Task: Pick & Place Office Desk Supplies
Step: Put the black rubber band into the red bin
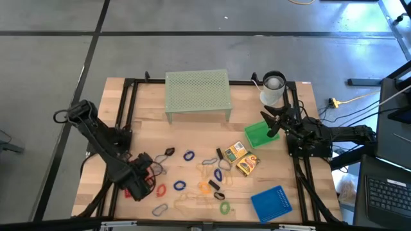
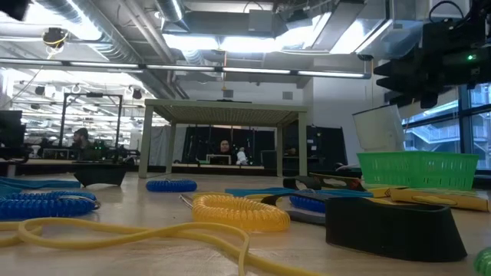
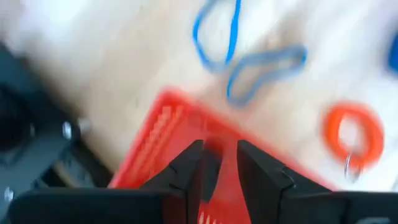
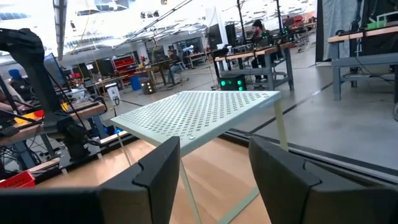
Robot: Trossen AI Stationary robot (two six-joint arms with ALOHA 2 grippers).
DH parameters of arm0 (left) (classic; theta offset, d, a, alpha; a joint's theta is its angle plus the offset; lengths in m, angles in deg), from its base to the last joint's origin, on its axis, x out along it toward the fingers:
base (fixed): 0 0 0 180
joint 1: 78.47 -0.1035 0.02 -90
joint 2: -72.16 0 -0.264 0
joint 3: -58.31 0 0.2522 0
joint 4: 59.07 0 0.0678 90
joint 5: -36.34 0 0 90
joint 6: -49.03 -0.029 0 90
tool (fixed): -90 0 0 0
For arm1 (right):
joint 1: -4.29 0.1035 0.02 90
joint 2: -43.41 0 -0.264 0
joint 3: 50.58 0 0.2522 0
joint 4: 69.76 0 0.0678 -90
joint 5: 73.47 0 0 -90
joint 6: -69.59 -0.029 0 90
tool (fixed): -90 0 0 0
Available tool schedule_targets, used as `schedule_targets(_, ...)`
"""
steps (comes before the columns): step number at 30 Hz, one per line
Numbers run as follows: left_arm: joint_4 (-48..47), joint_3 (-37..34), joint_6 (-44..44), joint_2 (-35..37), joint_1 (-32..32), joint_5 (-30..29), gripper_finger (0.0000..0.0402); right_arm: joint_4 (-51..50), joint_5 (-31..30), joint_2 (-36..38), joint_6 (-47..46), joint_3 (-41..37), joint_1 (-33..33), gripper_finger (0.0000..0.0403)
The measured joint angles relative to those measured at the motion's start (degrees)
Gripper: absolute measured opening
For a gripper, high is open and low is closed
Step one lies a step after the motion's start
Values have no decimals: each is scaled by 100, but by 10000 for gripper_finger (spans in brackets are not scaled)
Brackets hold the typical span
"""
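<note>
A: Start with the big things. Where do the arms stand over the surface?

B: The left gripper hangs low over the red tray at the near-left corner, jaws parted by a narrow gap, the tray visible between them. The right gripper waits at the far right, above the green tray, jaws partly open and empty, facing the pale green mesh riser.

A: And the supplies?

B: Scattered across the middle of the surface, between the two arms. The left arm is nearer: just past the red tray's edge lie two blue rings, long axes running away from the jaws, and off to one side an orange ring.

A: Anything in the way?

B: The tray wall lies directly below the jaws, so I'd judge they must rise clear first. The blue tray and two yellow boxes sit well apart, towards the right.
</note>
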Motion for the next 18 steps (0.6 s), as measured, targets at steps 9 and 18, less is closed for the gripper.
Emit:
schedule_targets(9,283,0,-978,0,-957,-1649,127,0,-4,0,17,0,0,194)
schedule_targets(18,706,0,-2012,-220,-1769,-1612,162,-8,-10,0,20,0,0,194)
